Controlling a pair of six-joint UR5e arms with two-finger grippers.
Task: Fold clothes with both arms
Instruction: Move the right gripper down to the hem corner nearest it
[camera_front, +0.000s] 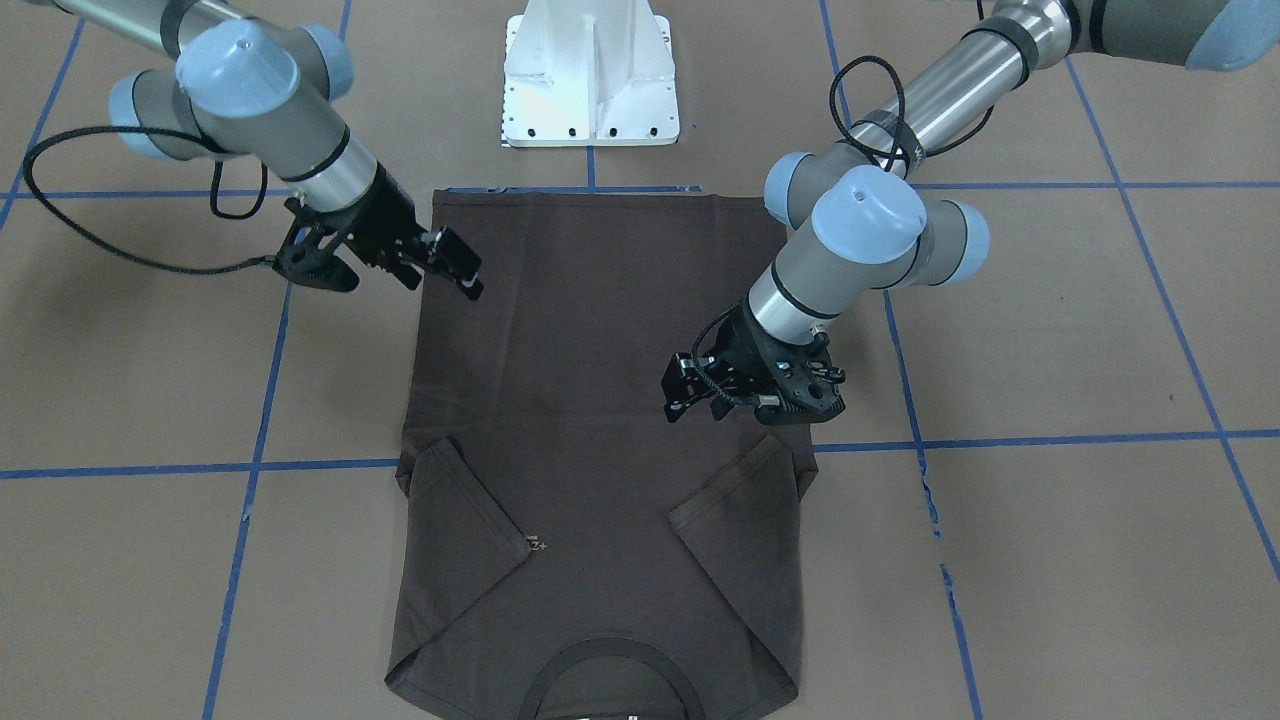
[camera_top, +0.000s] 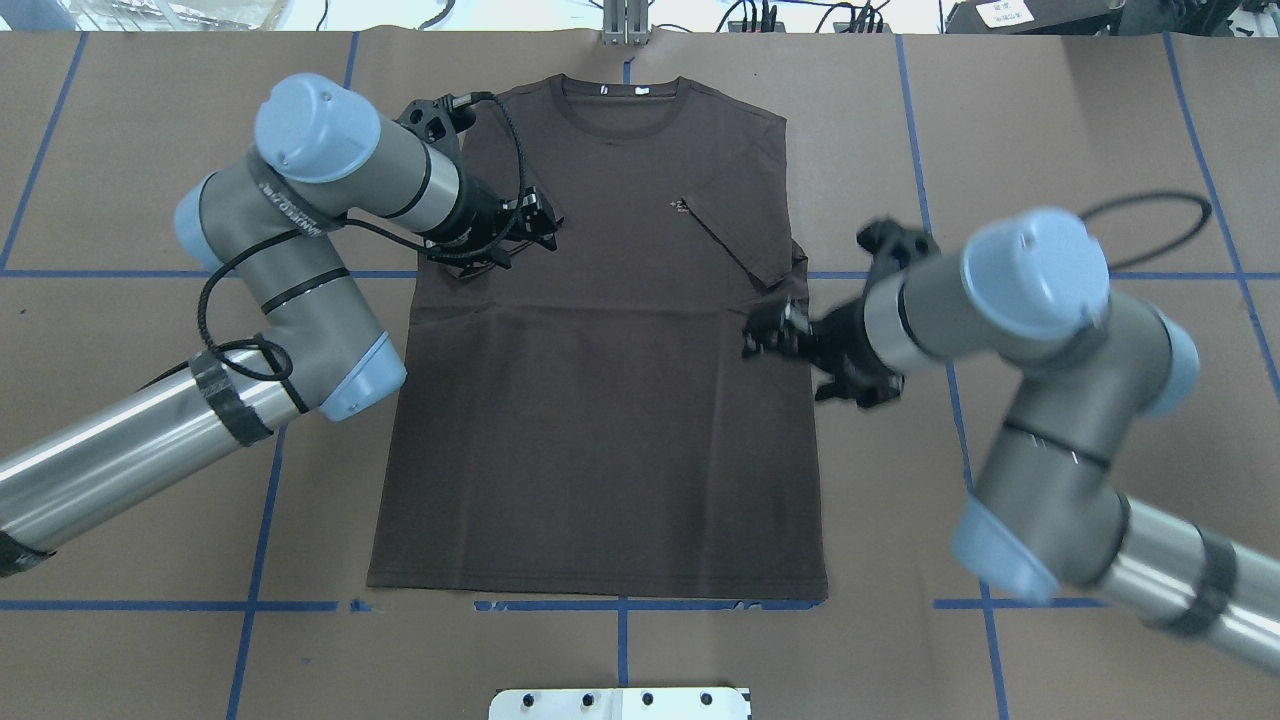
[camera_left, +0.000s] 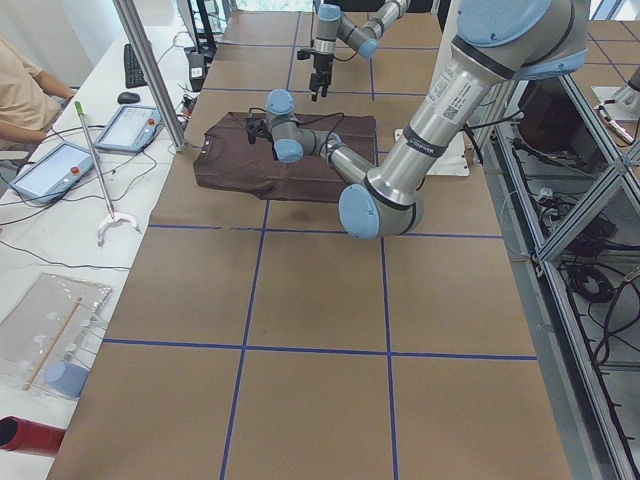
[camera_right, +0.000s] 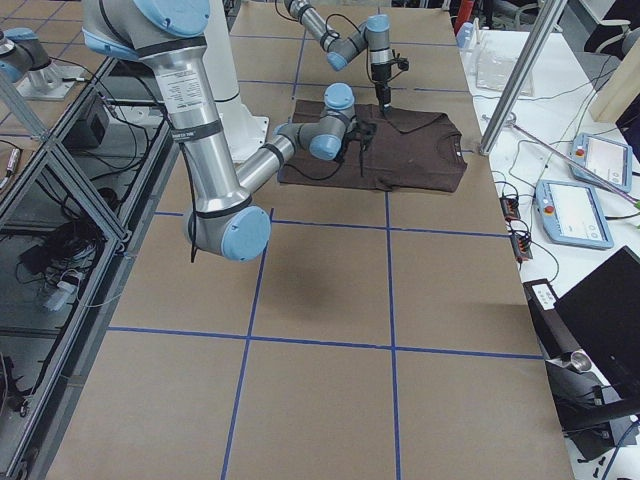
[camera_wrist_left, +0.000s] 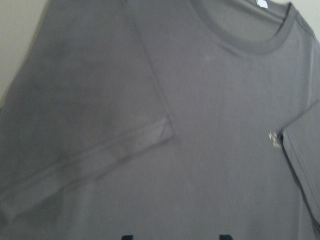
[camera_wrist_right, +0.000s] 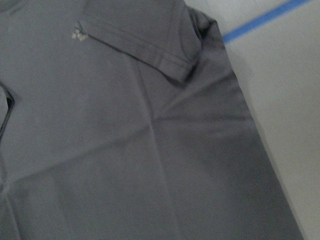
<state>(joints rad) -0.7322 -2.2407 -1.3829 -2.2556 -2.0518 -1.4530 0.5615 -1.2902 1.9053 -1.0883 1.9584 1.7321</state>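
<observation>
The dark brown-grey T-shirt (camera_top: 600, 420) lies flat, front up, collar (camera_top: 622, 100) away from the robot. Both sleeves are folded inward over the chest, and the right one (camera_top: 745, 235) ends beside the small pale logo (camera_top: 680, 207). My left gripper (camera_top: 540, 225) hovers over the folded left sleeve, open and empty. Its two fingertips (camera_wrist_left: 128, 236) show apart at the bottom of the left wrist view. My right gripper (camera_top: 765, 335) hangs above the shirt's right edge just below the sleeve; it looks open and empty (camera_front: 460, 262). The right wrist view shows cloth and, at its right side, bare table with a blue tape line.
The white pedestal base (camera_front: 590, 80) stands just beyond the hem. Blue tape lines (camera_top: 620, 605) cross the brown table. In the exterior left view, a metal pole (camera_left: 150, 70) and tablets (camera_left: 60, 165) stand on the operators' side, with a seated person (camera_left: 25, 90) there.
</observation>
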